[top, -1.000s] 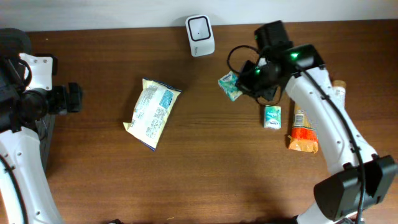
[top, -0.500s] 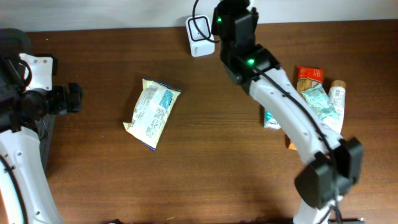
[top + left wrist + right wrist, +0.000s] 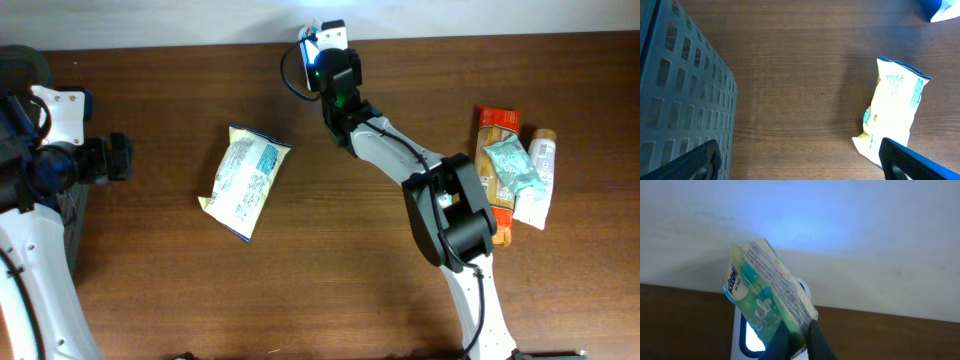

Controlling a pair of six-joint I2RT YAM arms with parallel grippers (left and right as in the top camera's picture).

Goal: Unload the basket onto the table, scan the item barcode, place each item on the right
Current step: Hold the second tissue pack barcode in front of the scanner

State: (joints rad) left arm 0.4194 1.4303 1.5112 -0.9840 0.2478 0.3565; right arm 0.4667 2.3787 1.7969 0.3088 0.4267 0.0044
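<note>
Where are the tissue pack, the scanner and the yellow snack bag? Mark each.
tissue pack (image 3: 767, 287), right wrist view, middle of its printed side.
scanner (image 3: 753, 337), right wrist view, its lit window.
yellow snack bag (image 3: 245, 180), overhead view, centre of the bag.

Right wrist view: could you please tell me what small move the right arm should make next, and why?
Probably tilt the tissue pack slightly so its printed face squares up to the lit window of the scanner. The right pincer is shut on the pack, which sits slanted in front of it.
</note>
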